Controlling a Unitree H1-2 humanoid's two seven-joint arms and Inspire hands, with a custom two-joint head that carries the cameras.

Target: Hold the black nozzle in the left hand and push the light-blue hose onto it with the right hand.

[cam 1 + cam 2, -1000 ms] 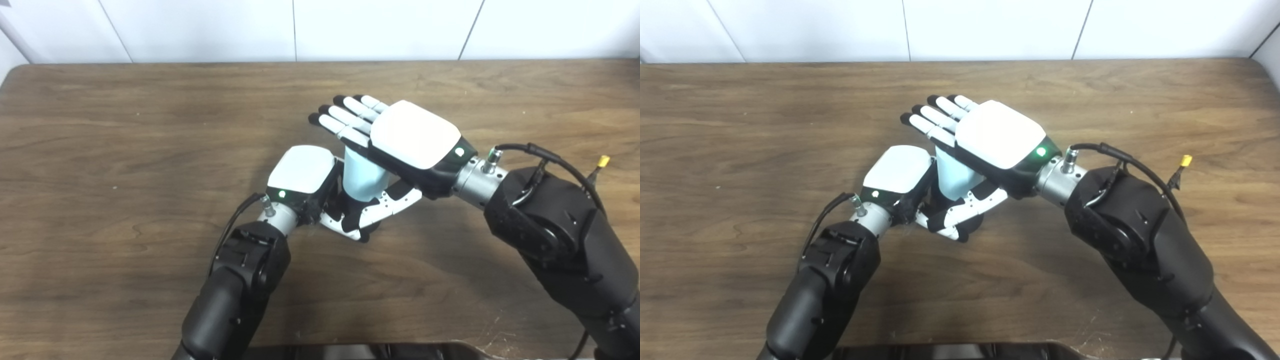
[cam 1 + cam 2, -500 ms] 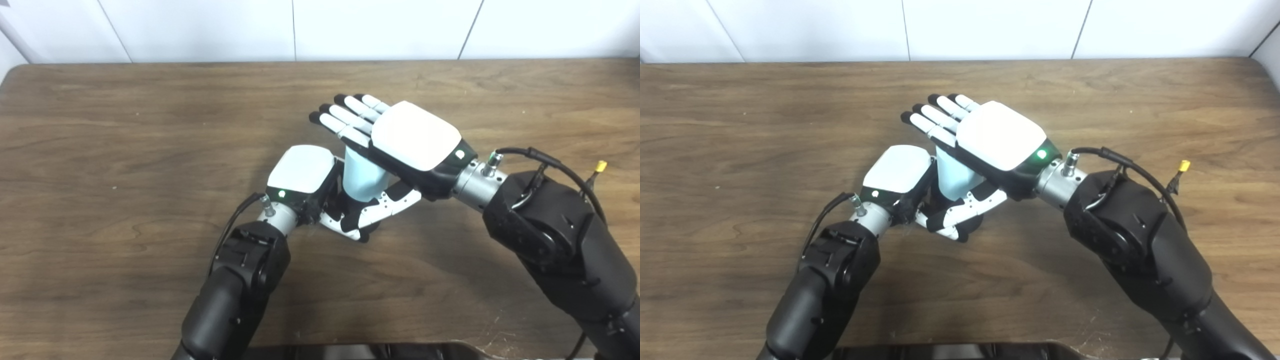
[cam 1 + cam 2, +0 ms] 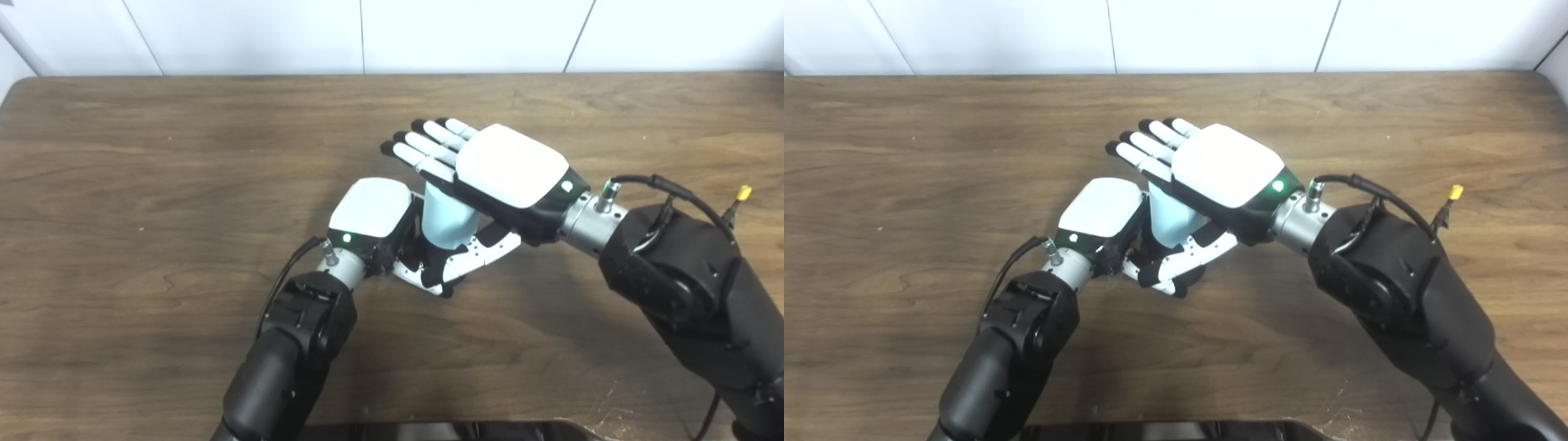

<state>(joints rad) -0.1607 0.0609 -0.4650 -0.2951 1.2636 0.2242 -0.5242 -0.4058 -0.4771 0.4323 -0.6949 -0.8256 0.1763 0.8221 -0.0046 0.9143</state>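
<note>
Left hand: the left hand (image 3: pixel 372 211) is seen near the middle of the wooden table (image 3: pixel 153 184), its white back turned up; its fingers (image 3: pixel 429 269) are curled around the black nozzle, below the light-blue hose.
Right hand: the right hand (image 3: pixel 502 168) is laid flat, palm down, over the top end of the hose; its fingers (image 3: pixel 422 144) are stretched out and spread, closed on nothing. Whether the palm is pressed against the hose top or held just above it cannot be told.
Right thumb: the thumb (image 3: pixel 484 254) is extended down and to the left, beside the curled left fingers.
Light-blue hose: the light-blue hose (image 3: pixel 446 223) is shown as a short, wide, pale tube standing roughly upright between the two hands, its upper end covered by the right palm.
Black nozzle: it is held in the left hand below the hose, hard to make out apart from the dark parts of the hand.
Cables: a black cable (image 3: pixel 667 190) is looped over the right wrist, ending beside a small yellow connector (image 3: pixel 743 194); a black cable (image 3: pixel 288 269) is also run along the left wrist.
Backdrop: a white panelled wall (image 3: pixel 367 33) is seen behind the far table edge.
</note>
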